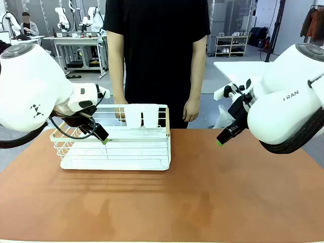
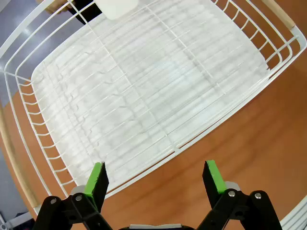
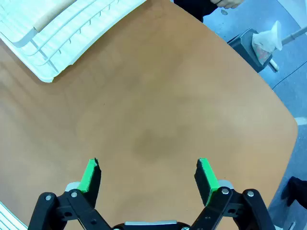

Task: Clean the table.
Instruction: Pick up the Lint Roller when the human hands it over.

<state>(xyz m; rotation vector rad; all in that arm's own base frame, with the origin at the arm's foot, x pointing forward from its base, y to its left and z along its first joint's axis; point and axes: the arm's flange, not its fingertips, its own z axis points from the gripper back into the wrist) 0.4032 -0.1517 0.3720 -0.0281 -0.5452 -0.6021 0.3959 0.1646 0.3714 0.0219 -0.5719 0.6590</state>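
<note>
The reddish-brown table (image 1: 202, 192) spans the front view with a top bare but for the rack. My left gripper (image 1: 103, 136) hovers over the near rim of the white wire rack (image 1: 116, 147), open and holding nothing; in the left wrist view its green pads (image 2: 97, 177) stand wide apart above the rack's front edge (image 2: 158, 158). My right gripper (image 1: 223, 137) hangs open above the table's right half, and its wrist view shows the spread green pads (image 3: 206, 175) over bare table top (image 3: 158, 124).
A person in black stands at the far edge, one hand (image 1: 190, 109) hanging, the other behind the rack. A white cup-like holder (image 1: 142, 115) sits on the rack's far rim. The rack's corner (image 3: 53, 33) is far from my right gripper. A bin with a white bag (image 3: 261, 43) stands beyond the table.
</note>
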